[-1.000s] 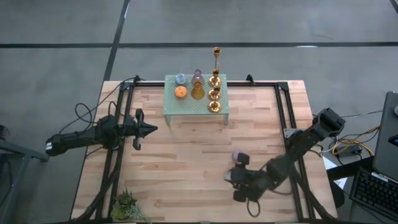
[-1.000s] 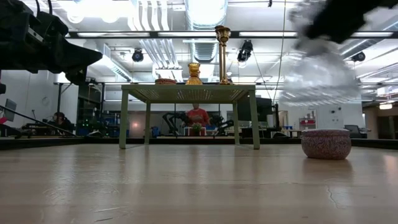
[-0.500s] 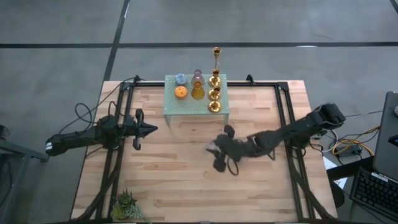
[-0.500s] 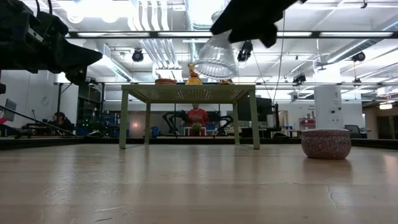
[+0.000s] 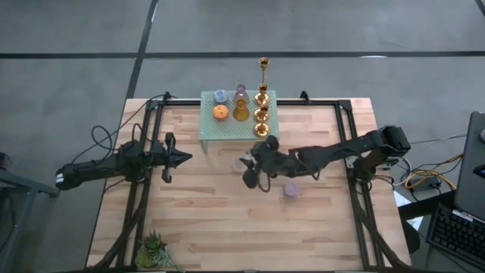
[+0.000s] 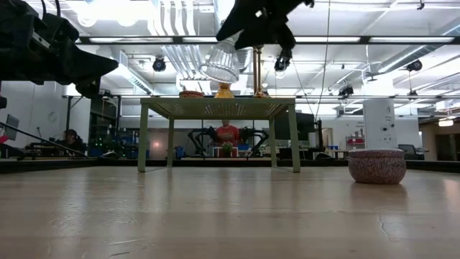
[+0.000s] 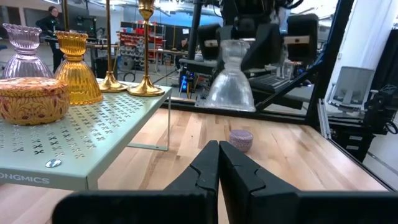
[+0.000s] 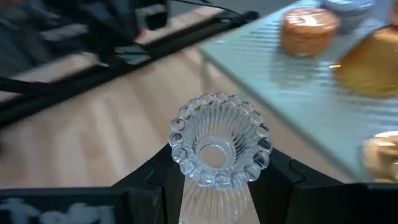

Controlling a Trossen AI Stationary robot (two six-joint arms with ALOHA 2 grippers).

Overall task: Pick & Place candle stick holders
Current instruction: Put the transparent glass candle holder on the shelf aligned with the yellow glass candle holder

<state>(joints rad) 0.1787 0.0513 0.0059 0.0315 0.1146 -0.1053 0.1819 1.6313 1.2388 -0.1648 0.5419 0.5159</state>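
From above, the right gripper (image 5: 250,168) hangs over the table just in front of the mint-green stand (image 5: 227,130), its fingers clamped on a clear glass candle holder (image 5: 245,161); the left gripper (image 5: 182,158), fingers pressed together and empty, waits well apart. At table height, that holder (image 6: 222,61) is held in the air, tilted, above the stand's top. The right wrist view looks into its beaded rim (image 8: 220,147) between the two fingers.

Right hand (image 5: 248,168) raised mid-table, fingers clamped; left hand (image 5: 184,158) shut, parked left.

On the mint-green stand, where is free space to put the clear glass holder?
The mint-green perforated stand is bare along its front-left part, in front of the squat orange holder. The right side is crowded by the gold candlesticks. The right gripper holds the clear glass holder.
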